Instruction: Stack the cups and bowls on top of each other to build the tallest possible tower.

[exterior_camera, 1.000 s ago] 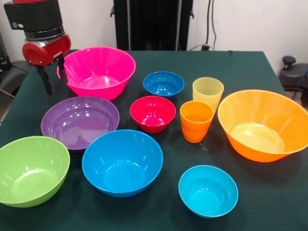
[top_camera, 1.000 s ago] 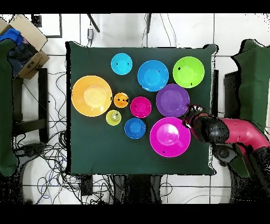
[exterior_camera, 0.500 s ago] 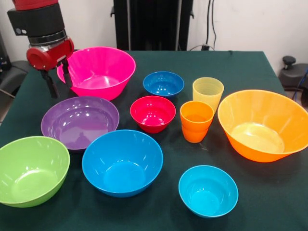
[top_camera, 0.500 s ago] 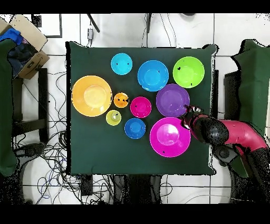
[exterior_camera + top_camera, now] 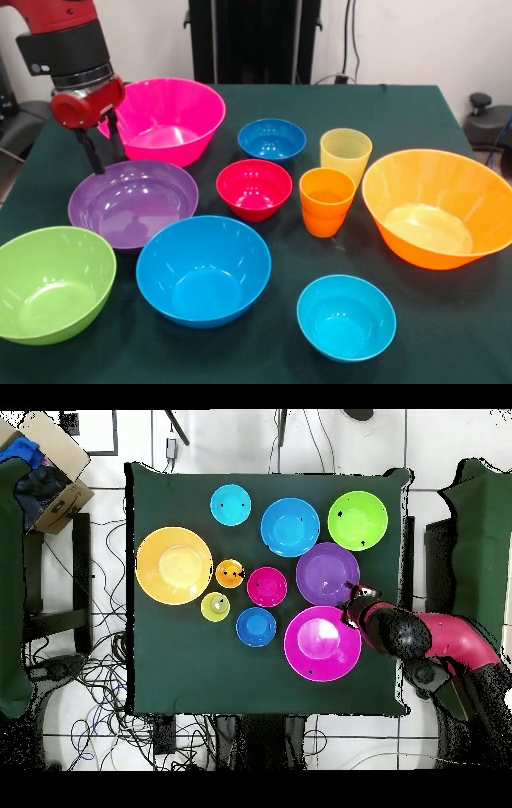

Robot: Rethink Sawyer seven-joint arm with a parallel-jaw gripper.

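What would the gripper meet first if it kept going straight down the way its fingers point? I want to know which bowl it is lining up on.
Most likely the far rim of the purple bowl: the open gripper hangs just above it, beside the pink bowl. Depth is unclear.

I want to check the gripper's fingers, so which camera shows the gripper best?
The front view. There the gripper hangs with both dark fingers seen side-on and apart, over the far rim of the purple bowl, beside the pink bowl. The overhead view shows the gripper only from above, mostly hidden by the arm.
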